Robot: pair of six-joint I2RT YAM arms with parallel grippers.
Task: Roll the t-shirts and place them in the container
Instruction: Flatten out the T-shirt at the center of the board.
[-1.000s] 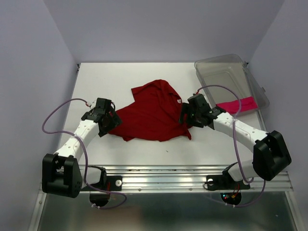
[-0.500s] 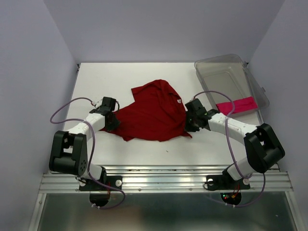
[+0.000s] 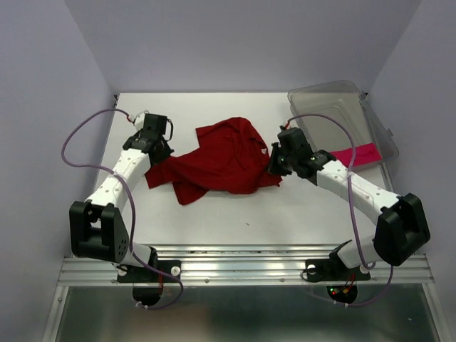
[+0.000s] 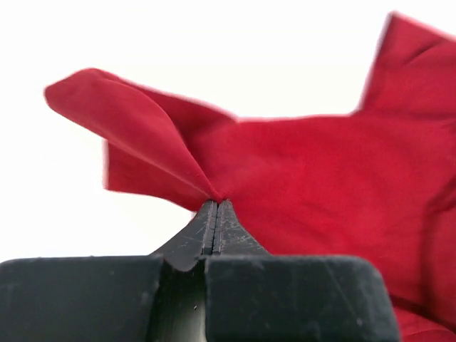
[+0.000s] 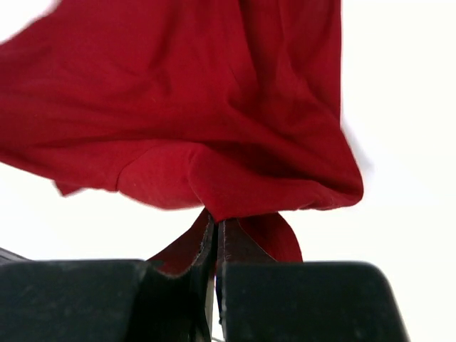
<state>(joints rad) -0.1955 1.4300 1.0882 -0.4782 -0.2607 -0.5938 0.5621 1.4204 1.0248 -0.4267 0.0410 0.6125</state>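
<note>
Shifted up-table since earlier, L gripper (image 3: 159,157) & R gripper (image 3: 273,165) each clenched on red t-shirt (image 3: 221,160)

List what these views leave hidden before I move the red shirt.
Left wrist view: left end effector pinches the red t-shirt; cloth blurred, cut off at the right edge.
Right wrist view: right end effector pinches it; shirt cut off at the top edge.
Top view: both wrists cover their grip points; pink t-shirt too small to judge its roll.
</note>
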